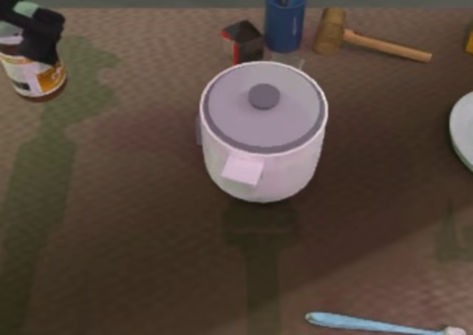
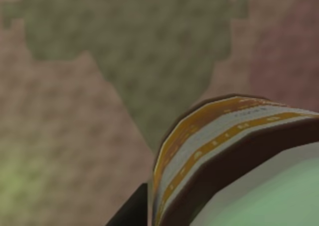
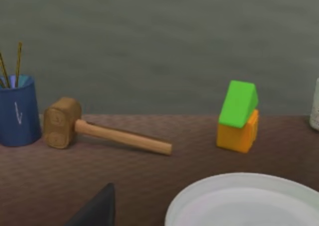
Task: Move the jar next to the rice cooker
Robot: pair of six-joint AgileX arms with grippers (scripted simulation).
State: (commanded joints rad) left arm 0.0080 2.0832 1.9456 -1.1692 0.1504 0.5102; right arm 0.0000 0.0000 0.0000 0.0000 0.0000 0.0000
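Note:
The jar (image 1: 33, 72), with dark brown contents and a white-and-orange label, is at the table's far left back. My left gripper (image 1: 33, 28) is shut on its top from above. The left wrist view shows the jar's (image 2: 219, 136) label band and pale lid close up, with one dark finger (image 2: 132, 211) against its side. The rice cooker (image 1: 262, 132), a big white pot with a grey-ringed lid and dark knob, stands mid-table, well to the right of the jar. My right arm is outside the top view, at the right near the plate.
Behind the cooker stand a red-and-black box (image 1: 242, 41) and a blue pen cup (image 1: 285, 17). A wooden mallet (image 1: 347, 35) lies at the back right. A white plate (image 1: 464, 128) sits at the right edge. A green-and-orange block (image 3: 238, 117) is behind the plate. A light blue utensil (image 1: 369, 324) lies at the front right.

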